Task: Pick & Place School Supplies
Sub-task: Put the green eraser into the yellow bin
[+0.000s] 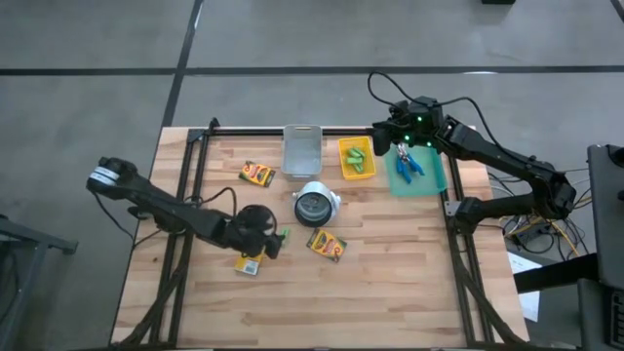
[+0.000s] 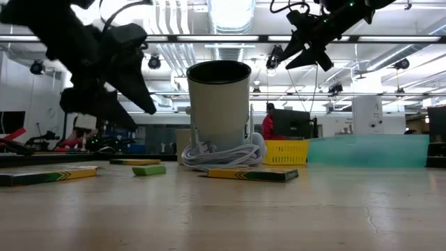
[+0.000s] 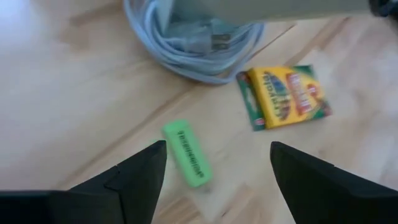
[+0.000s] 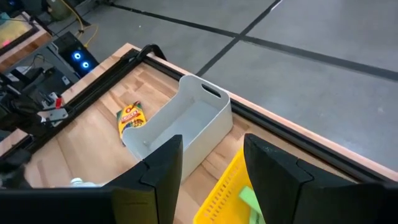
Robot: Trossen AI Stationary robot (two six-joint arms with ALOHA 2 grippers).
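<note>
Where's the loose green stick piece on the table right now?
In the high view the green stick piece lies on the bare wood just right of the open left gripper, between it and the nearest crayon box.

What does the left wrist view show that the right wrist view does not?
Only the left wrist view: a light-green stick between the open left gripper, and a coiled grey cable. Only the right wrist view: a white bin, a yellow basket, and the right gripper above them. Both: a crayon box on wood, though different boxes.
</note>
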